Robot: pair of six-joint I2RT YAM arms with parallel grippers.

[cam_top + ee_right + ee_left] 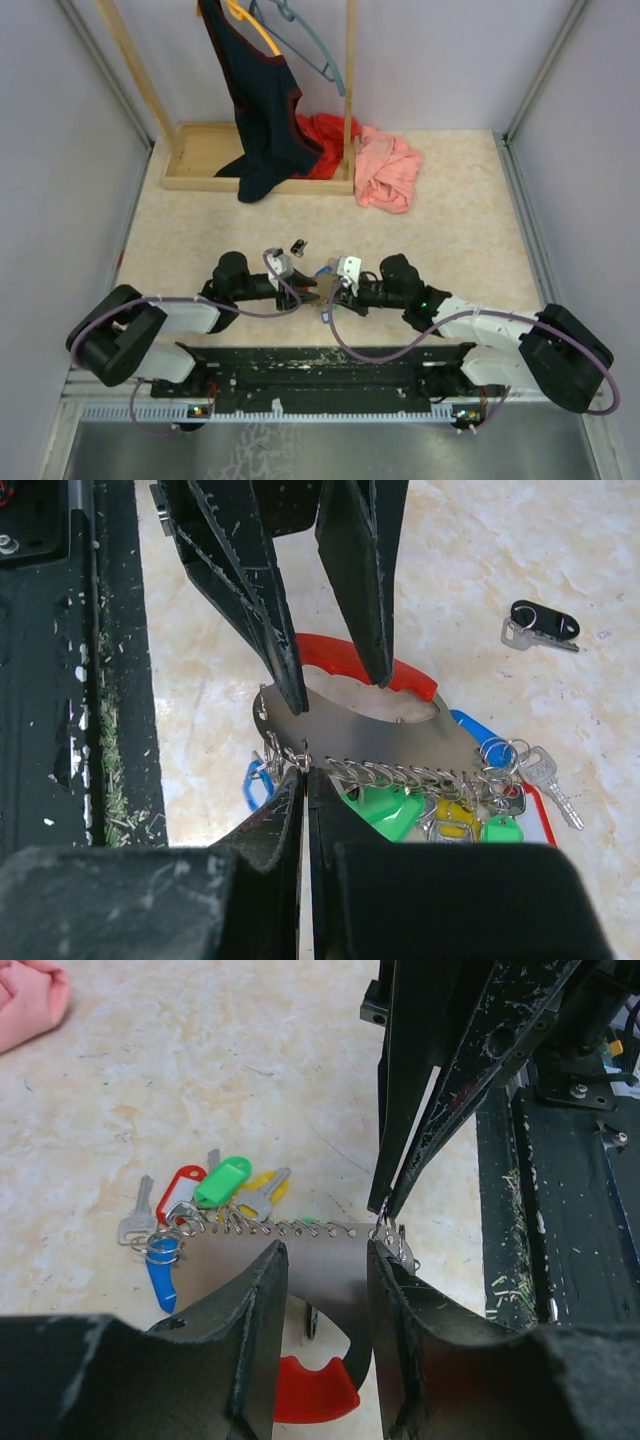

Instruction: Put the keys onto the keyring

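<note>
Pinching a small ring (300, 764) at the edge of the keyring (325, 1270), right fingers (275, 820) sit nearly closed, left fingers (255, 1310) are partly open at its plate, keys (222, 1182) bunched alongside.

Fixed overhead view from behind; opposed close wrist views sharing the keyring (325, 1270).

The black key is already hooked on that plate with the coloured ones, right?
No. The dark-headed key lies loose on the table, apart from the keyring, as the right wrist view shows. The coloured keys do hang on it.
</note>
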